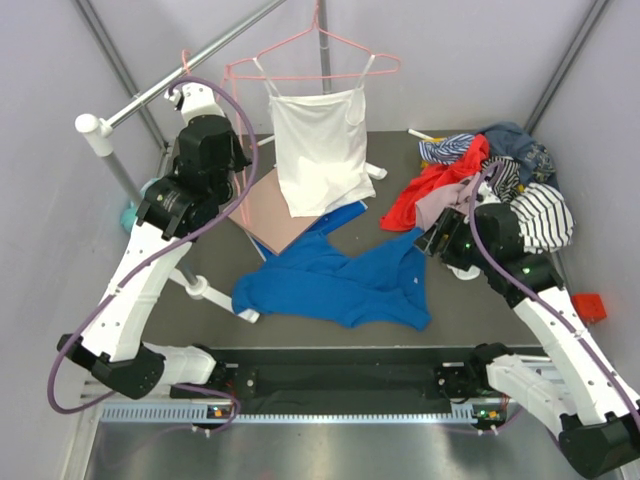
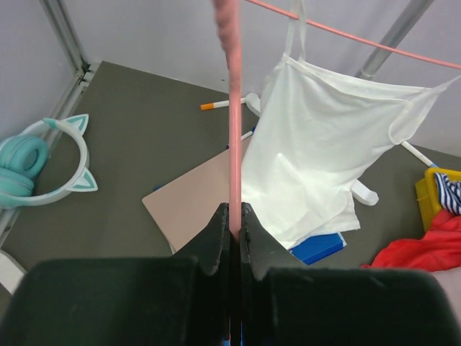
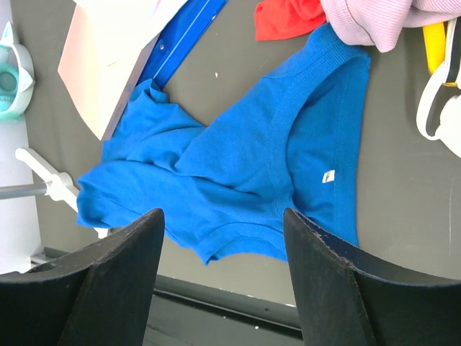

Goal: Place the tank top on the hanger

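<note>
Two-finger pincers first: found the left gripper (image 2: 232,214) shut tight on the hanger (image 2: 233,108), black pads meeting around the thin pink wire, held high at the far left beside the rail (image 1: 190,65). Could not tell from the wrist view which part of the wire sat in the pinch. Found the right gripper (image 3: 222,216) spread wide and holding nothing, poised over the tank top (image 3: 238,144), seemingly clear of the cloth.

Saw the tank top lying rumpled and partly folded over itself on the dark table (image 1: 400,150), near the middle between the two arms, with its far left corner up against a tan board (image 1: 275,215) and its far right corner close to the red garment (image 1: 425,195). Noted a small white label (image 3: 328,176) by the curved neck or arm opening on the right side. Noted also the white camisole (image 1: 320,150) hanging on a pink hanger of its own, at the far middle.

Judged the step in hand to be taking the hanger off the rail. The first grasp of the top, to come later, best done, probably, by pinching a single layer at a shoulder strap beside that curved opening, not a bunch of folds, then lifting until the opening hung free. Would keep the hanger steady and away from the camisole, lest wire and straps tangle.
</note>
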You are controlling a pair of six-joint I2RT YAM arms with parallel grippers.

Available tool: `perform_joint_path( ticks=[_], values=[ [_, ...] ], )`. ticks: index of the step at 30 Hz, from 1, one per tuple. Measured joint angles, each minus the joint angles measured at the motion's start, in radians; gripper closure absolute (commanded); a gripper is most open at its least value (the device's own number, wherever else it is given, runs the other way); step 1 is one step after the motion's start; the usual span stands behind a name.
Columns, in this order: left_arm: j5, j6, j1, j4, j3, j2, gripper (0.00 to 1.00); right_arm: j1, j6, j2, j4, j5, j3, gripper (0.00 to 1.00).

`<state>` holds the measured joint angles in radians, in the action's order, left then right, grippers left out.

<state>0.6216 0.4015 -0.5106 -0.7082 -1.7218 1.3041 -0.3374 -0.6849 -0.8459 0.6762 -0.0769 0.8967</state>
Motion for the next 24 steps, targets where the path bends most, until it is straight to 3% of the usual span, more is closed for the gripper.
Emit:
perform_joint_path(
  ticks=[16,24],
  values=[
    [-0.079,-0.171,-0.001,0.177,0.01,-0.01,1.0,0.0,0.002,-0.047,-0.043,-0.006,0.0,0.33],
    [-0.293,-0.208,-0.001,0.185,0.159,-0.127,1.0,0.0,0.066,-0.058,-0.033,-0.005,0.024,0.3]
  ],
)
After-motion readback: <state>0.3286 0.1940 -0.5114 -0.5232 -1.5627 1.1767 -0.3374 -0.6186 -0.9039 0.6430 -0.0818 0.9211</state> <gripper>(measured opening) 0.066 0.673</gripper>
